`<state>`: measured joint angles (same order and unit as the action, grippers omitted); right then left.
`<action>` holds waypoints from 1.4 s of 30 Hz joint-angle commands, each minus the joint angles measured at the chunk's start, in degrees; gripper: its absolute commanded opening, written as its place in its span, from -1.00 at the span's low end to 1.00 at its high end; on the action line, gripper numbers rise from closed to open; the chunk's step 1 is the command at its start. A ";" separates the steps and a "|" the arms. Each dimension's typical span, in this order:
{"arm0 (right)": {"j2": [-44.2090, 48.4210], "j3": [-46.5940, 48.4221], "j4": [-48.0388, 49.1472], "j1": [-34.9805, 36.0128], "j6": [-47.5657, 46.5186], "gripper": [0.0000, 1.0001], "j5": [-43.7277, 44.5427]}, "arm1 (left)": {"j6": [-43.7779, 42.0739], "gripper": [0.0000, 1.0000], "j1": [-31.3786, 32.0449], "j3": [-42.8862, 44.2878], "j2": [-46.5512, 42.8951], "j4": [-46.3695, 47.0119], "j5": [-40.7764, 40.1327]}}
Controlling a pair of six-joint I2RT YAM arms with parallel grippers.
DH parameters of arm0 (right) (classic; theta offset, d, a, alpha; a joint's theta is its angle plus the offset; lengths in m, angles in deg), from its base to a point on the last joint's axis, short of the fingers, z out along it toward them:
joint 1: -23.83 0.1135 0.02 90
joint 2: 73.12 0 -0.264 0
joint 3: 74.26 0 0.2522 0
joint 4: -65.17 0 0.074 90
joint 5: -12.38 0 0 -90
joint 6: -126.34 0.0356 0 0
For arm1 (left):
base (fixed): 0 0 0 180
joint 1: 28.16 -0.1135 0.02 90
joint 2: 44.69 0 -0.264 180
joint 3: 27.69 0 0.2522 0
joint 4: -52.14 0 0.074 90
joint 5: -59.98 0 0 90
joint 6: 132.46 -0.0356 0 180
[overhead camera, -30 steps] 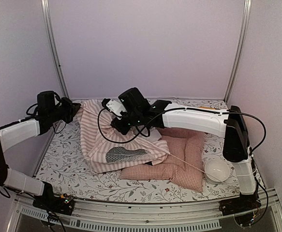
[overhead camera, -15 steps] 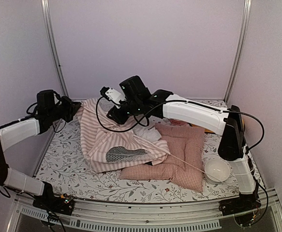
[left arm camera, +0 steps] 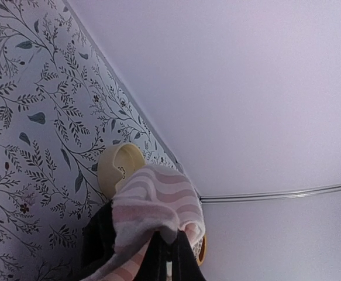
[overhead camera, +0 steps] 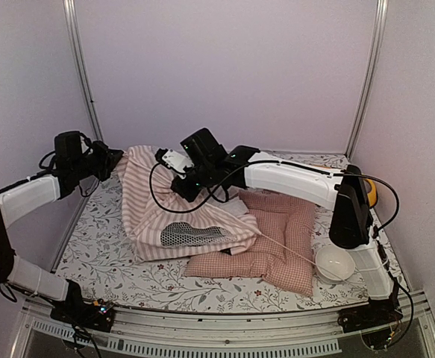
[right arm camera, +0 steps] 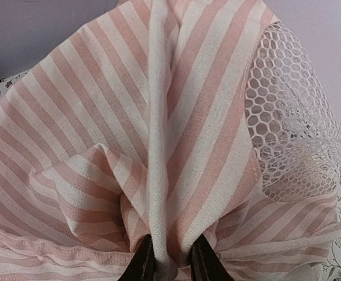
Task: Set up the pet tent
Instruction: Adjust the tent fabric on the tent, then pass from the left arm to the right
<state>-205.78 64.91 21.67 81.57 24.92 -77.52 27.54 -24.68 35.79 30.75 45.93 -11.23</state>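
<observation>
crumpled pet tent lies against the checked cushion.

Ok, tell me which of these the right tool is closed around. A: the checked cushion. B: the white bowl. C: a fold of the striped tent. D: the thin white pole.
C: in the right wrist view the right tool straddles and pinches a raised fold of the striped tent.

Count was 1 pet tent, 1 checked cushion, 1 white bowl, 1 yellow item, 1 visible white pole, 2 grippers: left gripper, right gripper.
</observation>
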 commanded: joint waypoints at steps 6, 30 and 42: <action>5.75 -6.56 1.26 0.05 1.64 -0.77 4.12 | -1.27 -1.00 -5.80 5.55 2.02 -0.43 1.74; 22.67 -26.61 3.11 -1.25 4.63 0.08 6.28 | -1.15 -1.00 -11.84 9.70 8.18 1.31 6.93; 43.30 -55.28 3.68 -5.34 13.88 0.47 5.14 | -1.87 -1.00 -12.52 10.99 9.42 1.09 7.77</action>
<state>-167.73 15.86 25.41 76.69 33.99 -72.12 26.66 -36.30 44.44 39.62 44.99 -3.91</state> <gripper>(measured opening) 0.734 0.020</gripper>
